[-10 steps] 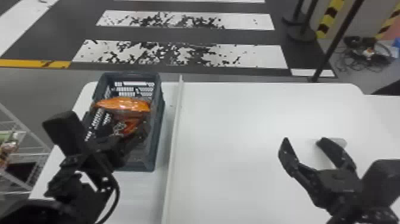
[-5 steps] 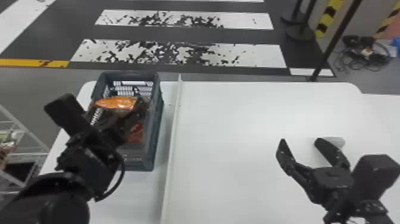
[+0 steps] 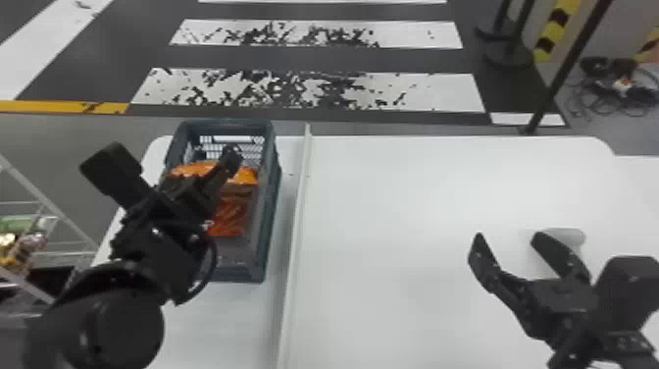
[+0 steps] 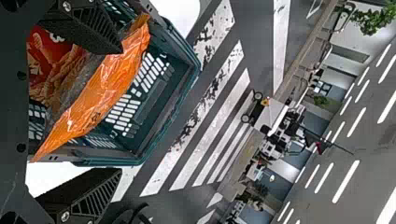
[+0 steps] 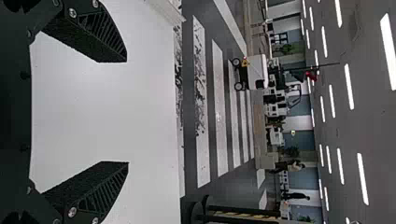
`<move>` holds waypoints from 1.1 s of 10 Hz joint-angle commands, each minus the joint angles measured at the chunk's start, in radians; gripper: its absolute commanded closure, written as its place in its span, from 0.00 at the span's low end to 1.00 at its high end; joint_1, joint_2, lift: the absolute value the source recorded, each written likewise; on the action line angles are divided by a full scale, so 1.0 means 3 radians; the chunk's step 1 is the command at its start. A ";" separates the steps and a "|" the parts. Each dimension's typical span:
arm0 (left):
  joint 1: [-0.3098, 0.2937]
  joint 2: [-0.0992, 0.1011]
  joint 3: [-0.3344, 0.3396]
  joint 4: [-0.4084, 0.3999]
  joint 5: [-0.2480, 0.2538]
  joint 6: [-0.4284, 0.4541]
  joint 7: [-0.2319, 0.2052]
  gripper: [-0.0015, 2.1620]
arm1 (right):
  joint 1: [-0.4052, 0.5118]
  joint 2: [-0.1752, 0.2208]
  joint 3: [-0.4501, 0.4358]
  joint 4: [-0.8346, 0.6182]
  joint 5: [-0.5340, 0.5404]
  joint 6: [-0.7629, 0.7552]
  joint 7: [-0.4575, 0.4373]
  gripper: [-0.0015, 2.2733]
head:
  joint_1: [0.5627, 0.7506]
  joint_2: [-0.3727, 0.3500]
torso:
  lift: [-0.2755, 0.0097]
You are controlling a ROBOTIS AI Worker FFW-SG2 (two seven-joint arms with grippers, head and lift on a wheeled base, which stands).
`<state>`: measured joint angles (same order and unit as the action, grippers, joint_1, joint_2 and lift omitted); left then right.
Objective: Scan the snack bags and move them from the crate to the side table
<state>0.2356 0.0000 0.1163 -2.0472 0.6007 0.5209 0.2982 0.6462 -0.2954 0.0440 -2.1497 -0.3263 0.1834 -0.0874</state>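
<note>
1. Head view. The crate (image 3: 272, 216) stands left of centre on the white table (image 3: 417, 206), beside a pale raised strip (image 3: 296, 216). In it lie an orange bag (image 3: 198, 169) and, lower in the frame, a red bag (image 3: 229, 218). The left gripper (image 3: 218, 174) is over the crate, partly covering both bags. The right gripper (image 3: 509, 240) is above the table at lower right, fingers spread and empty; a pale rounded object (image 3: 571, 237) shows behind one finger.

2. Left wrist view. The left gripper (image 4: 121, 111) has its fingers wide apart, at upper left and lower left, gripping nothing. The orange bag slants across the crate in the left half, partly behind the upper finger; the red bag is at upper left.

3. Right wrist view. The right gripper (image 5: 127, 112) is wide open and empty, its fingers at upper left and lower left, with the white table between them.
</note>
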 commanded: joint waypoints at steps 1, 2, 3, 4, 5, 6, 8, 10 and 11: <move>-0.0008 -0.0009 -0.0004 0.0003 0.0140 0.0000 0.0167 0.05 | -0.0022 0.0003 0.0002 0.0017 -0.0007 0.0000 0.0000 0.06 | 0.70 0.58 | 0.66; 0.0033 -0.0009 -0.0020 -0.0023 0.0161 -0.0010 0.0284 0.07 | -0.0042 -0.0002 0.0002 0.0033 -0.0042 0.0010 0.0000 0.06 | 0.70 0.58 | 0.66; 0.0068 -0.0009 -0.0055 -0.0058 0.0171 -0.0020 0.0407 0.07 | -0.0053 -0.0002 0.0002 0.0038 -0.0048 0.0010 0.0000 0.06 | 0.70 0.59 | 0.66; 0.0068 -0.0009 -0.0035 -0.0038 0.0227 -0.0041 0.0412 0.07 | -0.0058 -0.0002 0.0002 0.0043 -0.0048 0.0010 0.0000 0.06 | 0.70 0.59 | 0.66; 0.0022 -0.0009 0.0016 0.0023 0.0288 -0.0051 0.0387 0.07 | -0.0068 -0.0007 0.0002 0.0053 -0.0053 0.0010 0.0000 0.06 | 0.70 0.59 | 0.66; -0.0080 -0.0009 0.0047 0.0146 0.0283 -0.0051 0.0366 0.07 | -0.0078 -0.0012 0.0002 0.0079 -0.0063 0.0010 0.0000 0.06 | 0.70 0.59 | 0.66; -0.0228 -0.0009 0.0175 0.0386 0.0350 -0.0102 0.0346 0.07 | -0.0099 -0.0028 0.0002 0.0130 -0.0088 0.0010 0.0005 0.06 | 0.70 0.61 | 0.66; -0.0315 -0.0009 0.0210 0.0504 0.0375 -0.0133 0.0325 0.15 | -0.0099 -0.0043 0.0002 0.0140 -0.0094 0.0010 0.0005 0.06 | 0.70 0.63 | 0.66; -0.0335 -0.0009 0.0210 0.0540 0.0380 -0.0143 0.0315 0.24 | -0.0099 -0.0048 -0.0003 0.0140 -0.0094 0.0010 0.0000 0.06 | 0.70 0.64 | 0.66</move>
<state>0.1388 0.0000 0.1792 -1.8909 0.7142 0.4801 0.3919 0.6167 -0.3084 0.0436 -2.1078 -0.3544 0.1865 -0.0862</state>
